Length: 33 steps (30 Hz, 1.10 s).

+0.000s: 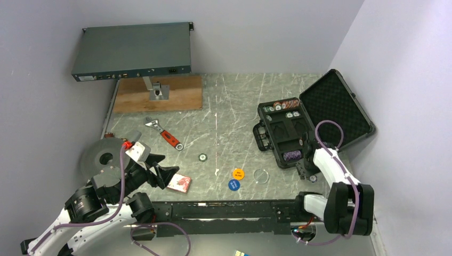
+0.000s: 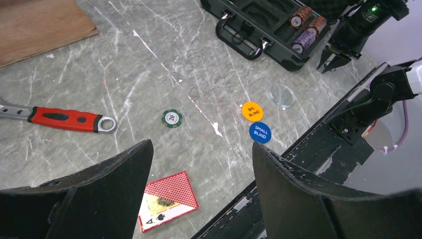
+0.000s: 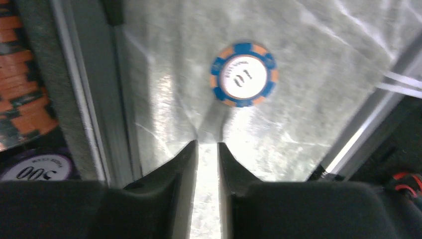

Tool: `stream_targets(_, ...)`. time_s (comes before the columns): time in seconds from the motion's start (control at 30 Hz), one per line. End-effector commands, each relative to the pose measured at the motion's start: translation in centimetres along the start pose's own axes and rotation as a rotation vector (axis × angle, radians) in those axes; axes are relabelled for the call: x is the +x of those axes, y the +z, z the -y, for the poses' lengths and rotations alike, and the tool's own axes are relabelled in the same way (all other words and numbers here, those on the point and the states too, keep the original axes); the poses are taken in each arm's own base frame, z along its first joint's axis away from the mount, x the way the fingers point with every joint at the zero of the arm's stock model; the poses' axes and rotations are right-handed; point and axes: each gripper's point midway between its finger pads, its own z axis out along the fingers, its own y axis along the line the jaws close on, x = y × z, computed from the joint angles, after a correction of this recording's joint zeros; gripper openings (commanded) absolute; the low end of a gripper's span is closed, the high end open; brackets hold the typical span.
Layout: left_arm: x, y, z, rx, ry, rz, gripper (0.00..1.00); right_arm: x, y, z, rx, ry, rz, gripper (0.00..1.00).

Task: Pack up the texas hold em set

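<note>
Texas hold em set is spread over the desk (image 1: 234, 106), part packed. L hand (image 2: 201, 147) hangs released over the near-left of the desk, fingers wide apart w/ nothing btw them. Red card deck (image 2: 166, 201) lies flat just below its fingertips, untouched and partly hidden by one finger, an ace of spades showing at its edge. Further out, a green chip (image 2: 171, 118) marked 20 sits alone on the stone. Right of it, near the front rail (image 1: 224, 209), an orange disc (image 2: 252, 111) reading BIG BLIND and a blue disc (image 2: 260, 132) reading SMALL BLIND lie just beside each other. A clear disc (image 2: 282, 94) lies near them, toward the black case (image 2: 251, 15). Red-handled wrench (image 2: 64, 119) lies flat, well apart to the left of the green chip.

R hand (image 3: 208, 149) is clenched on nothing, fingers nearly touching, tips over bare desk just beside the case's wall. A blue-and-orange chip (image 3: 244, 74) marked 10 lies flat just ahead of the tips, untouched. The case stands open at the desk's right w/ its lid (image 1: 336, 104) tilted back. Inside, an orange chip stack (image 2: 301, 17) and a purple chip stack (image 2: 304, 40) sit side by side in slots on the side nearest the R hand. Wooden board (image 1: 157, 93) and grey rack box (image 1: 132, 52) are at the far left.
</note>
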Motion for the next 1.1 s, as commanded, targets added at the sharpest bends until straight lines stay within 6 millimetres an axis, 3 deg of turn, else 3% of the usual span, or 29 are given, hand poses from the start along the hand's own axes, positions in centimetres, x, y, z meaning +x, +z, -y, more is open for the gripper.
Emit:
stream_targets(0.0, -0.1, 0.1, -0.1, -0.011, -0.002, 0.003, 0.79, -1.4, -2.4, 2.9, 0.089, -0.003, 0.068, 0.41)
stream_targets(0.03, -0.2, 0.1, -0.1, -0.008, -0.002, 0.004, 0.79, -2.2, -2.8, 2.8, 0.084, -0.004, 0.099, 0.57)
stream_targets(0.07, -0.2, 0.1, -0.1, -0.007, -0.003, 0.004, 0.79, -2.8, -3.1, 2.5, 0.075, -0.009, 0.117, 0.66)
stream_targets(0.17, -0.3, -0.1, -0.1, -0.004, -0.005, 0.011, 0.79, -4.4, -3.3, 2.7, 0.099, -0.015, 0.162, 0.78)
stream_targets(0.3, -0.4, -0.2, -0.1, -0.003, -0.009, 0.023, 0.79, -5.9, -2.4, 1.8, 0.02, 0.002, 0.158, 0.75)
stream_targets(0.57, -0.4, -0.3, -0.1, -0.001, -0.01, 0.026, 0.79, -5.6, -0.7, 0.3, -0.108, 0.028, 0.089, 0.7)
stream_targets(0.8, -0.5, -0.4, 0.0, 0.005, -0.008, 0.03, 0.79, -3.7, 1.3, 1.2, -0.061, 0.043, 0.0, 0.64)
stream_targets(1.07, -0.5, -0.4, 0.0, 0.008, -0.007, 0.032, 0.79, -3.9, 1.8, 2.2, -0.011, 0.087, 0.01, 0.55)
